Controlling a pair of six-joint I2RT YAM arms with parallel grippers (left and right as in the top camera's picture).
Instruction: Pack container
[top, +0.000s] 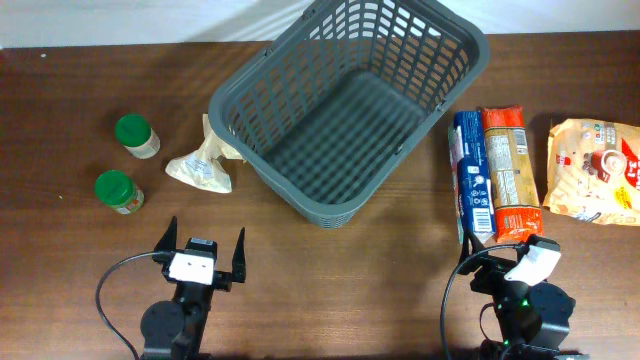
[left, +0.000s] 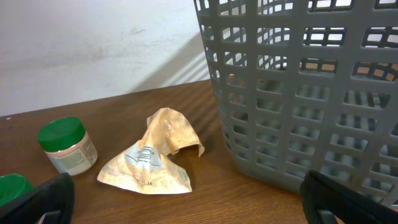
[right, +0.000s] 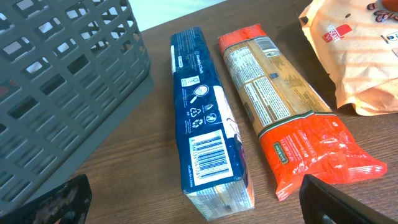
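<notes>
Both of my grippers sit at the near edge of the table (top: 330, 300), and neither holds anything. My left gripper (top: 206, 230) has its jaws spread wide over bare wood, and my right gripper (top: 505, 250) is spread just as wide, its fingers (right: 56, 205) at the bottom corners of its wrist view.

Just ahead of my right gripper lie two long packets, side by side with a narrow gap between them, pointing away from me. The blue packet (right: 205, 130) is on the left. Its near end carries a white barcode, with a row of small round symbols further up. The rest of its print is too small for me to read. The red packet (right: 280, 106) has a crimped near end and a pale panel of fine print that I cannot read either. To their right lies an orange bag (right: 354, 56) with a red label whose words are illegible.

On my left stands one green-lidded jar (top: 118, 190), and a second jar (top: 135, 135) stands a little beyond it. Between these and the middle of the table lies a crumpled tan pouch (left: 152, 155). It has a small printed label that I cannot make out.

The container (top: 270, 170) stands in the middle of the table, between the pouch and the blue packet. It is turned at an angle, with one corner pointing toward me. The pouch lies just beside its left wall, and its far corner reaches the back edge of the table.
</notes>
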